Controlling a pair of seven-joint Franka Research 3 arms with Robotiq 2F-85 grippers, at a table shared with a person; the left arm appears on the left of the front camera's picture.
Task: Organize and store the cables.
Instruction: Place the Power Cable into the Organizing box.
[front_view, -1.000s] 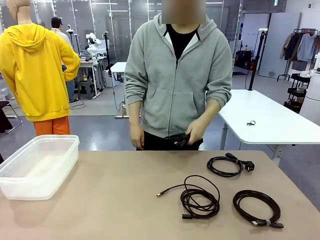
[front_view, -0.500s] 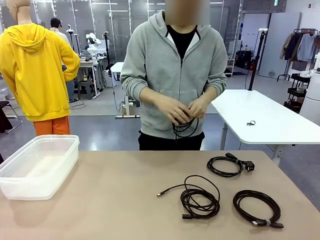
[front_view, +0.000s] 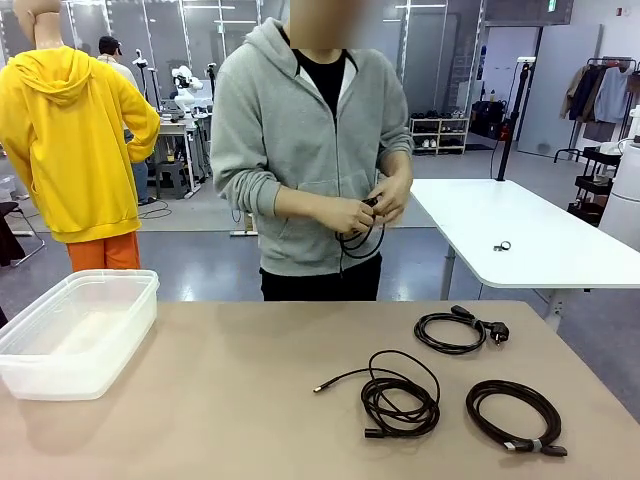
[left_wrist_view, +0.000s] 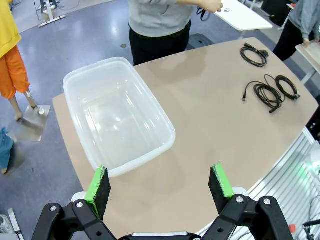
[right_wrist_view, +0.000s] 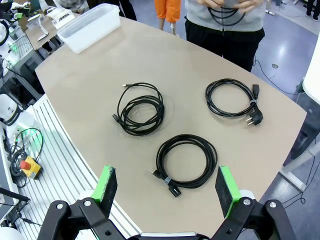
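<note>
- The left claw (left_wrist_view: 159, 172) is held wide open and empty above the near end of the table (front_view: 220, 400); no change is seen in it.
- The right claw (right_wrist_view: 166, 172) is likewise spread wide, with nothing gripped, high above the three coils.
- The tied cable (front_view: 535, 444) is left where it lay, at the near right of the table.
- The loose cable (front_view: 430, 408) is unmoved just beside it, one end trailing towards the middle.
- The plug cable (front_view: 470, 318) is unmoved farther back on the right.
- The tub (front_view: 70, 375) is found at the far left, well apart from all three coils, with no cable stored in it.
- Beyond the far edge, the change is made by the person (front_view: 300, 150): a sidestep towards the left has been taken, and the hands (front_view: 365, 212) have been lifted from waist to chest.
- A fourth cord, the held cable (front_view: 360, 240), is now gathered into a hanging loop between those hands.
- It is judged that winding is under way on the person's side, so storage has not begun; four cords remain to be put in the tub.
</note>
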